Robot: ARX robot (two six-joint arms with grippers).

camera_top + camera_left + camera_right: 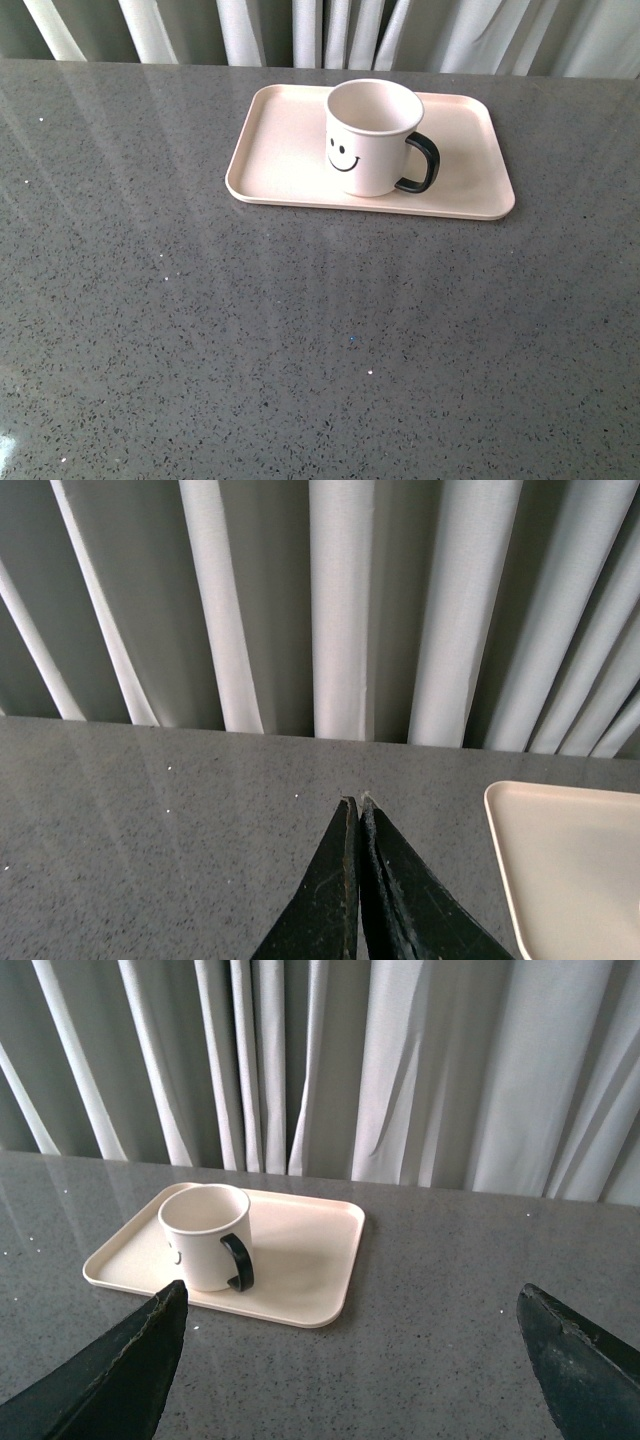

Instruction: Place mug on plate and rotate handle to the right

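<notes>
Pink plate (280,150) holds mug (370,140); left wrist view catches plate corner

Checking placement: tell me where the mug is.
Front view: the mug stands upright on the plate, near its middle, handle pointing right.

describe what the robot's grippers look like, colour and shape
Only the fingers show, in the wrist views. The left gripper has two black fingers tapering to narrow points, dull and lightly scratched. The right gripper has the same black wedge-shaped fingers with a slightly rough surface. No cables or markings are visible; the front view shows neither arm.
</notes>
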